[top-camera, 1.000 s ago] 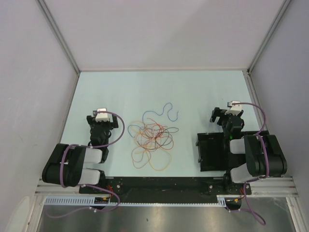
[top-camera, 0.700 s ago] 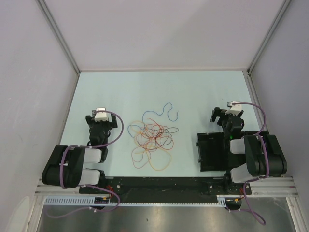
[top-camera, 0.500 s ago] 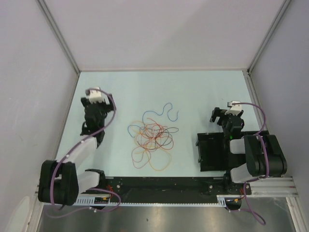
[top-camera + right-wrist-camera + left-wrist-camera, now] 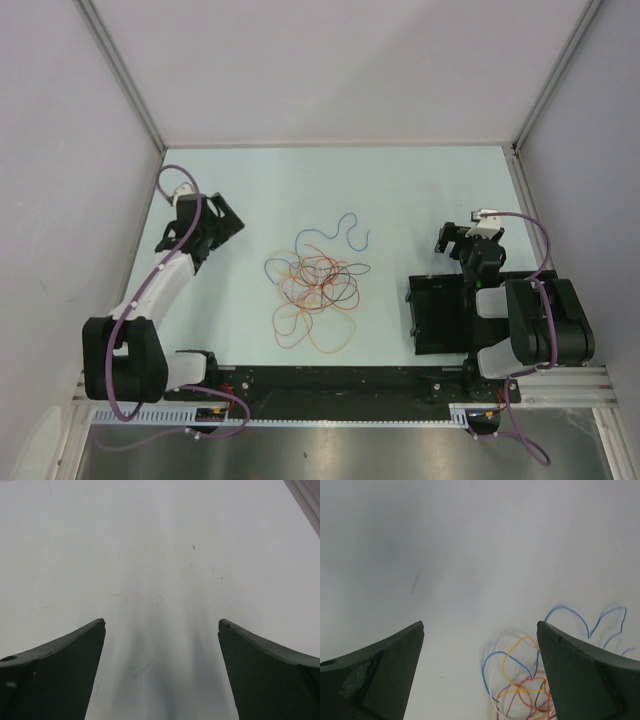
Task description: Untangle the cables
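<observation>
A loose tangle of thin orange, red, blue and pale cables (image 4: 315, 290) lay mid-way across the pale green table (image 4: 400, 180). The left gripper (image 4: 480, 630) hung left of them, jaws spread wide and empty, with the wires ahead toward its right finger. The right gripper (image 4: 161, 625), jaws equally spread, sat well to their right.

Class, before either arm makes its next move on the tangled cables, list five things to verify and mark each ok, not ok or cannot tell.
1. Left claw open and empty: ok.
2. Right claw open and empty: ok.
3. Cables visible in the left wrist view: ok, at its lower right.
4. Cables visible in the right wrist view: not ok, only bare table shows.
5. Cables separated: not ok, orange and red loops cross in one heap.
6. Which cable lies on top: cannot tell.
</observation>
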